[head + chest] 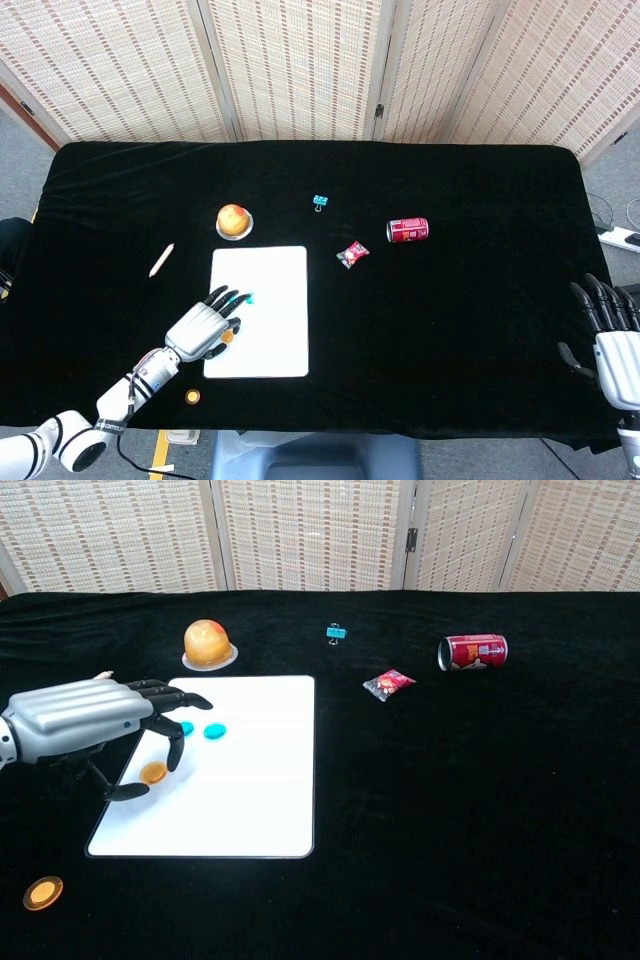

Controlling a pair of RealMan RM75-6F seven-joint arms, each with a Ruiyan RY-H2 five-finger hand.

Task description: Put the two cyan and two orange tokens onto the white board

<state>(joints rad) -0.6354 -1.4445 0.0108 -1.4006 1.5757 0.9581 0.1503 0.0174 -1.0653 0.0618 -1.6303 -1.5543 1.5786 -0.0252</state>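
Left hand [85, 723] pinches orange token [153, 773] above white board [250, 800].

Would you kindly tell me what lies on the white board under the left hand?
An orange token shows beneath the left hand over the white board, beside two cyan tokens, one partly hidden by fingers.

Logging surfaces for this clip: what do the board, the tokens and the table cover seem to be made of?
Board: smooth rigid sheet, probably plastic or coated; even white, rounded corners. Orange token in the left hand and cyan token: likely plastic; flat uniform discs with slight sheen. Table cover: black cloth, maybe velvet; matte with soft creases.
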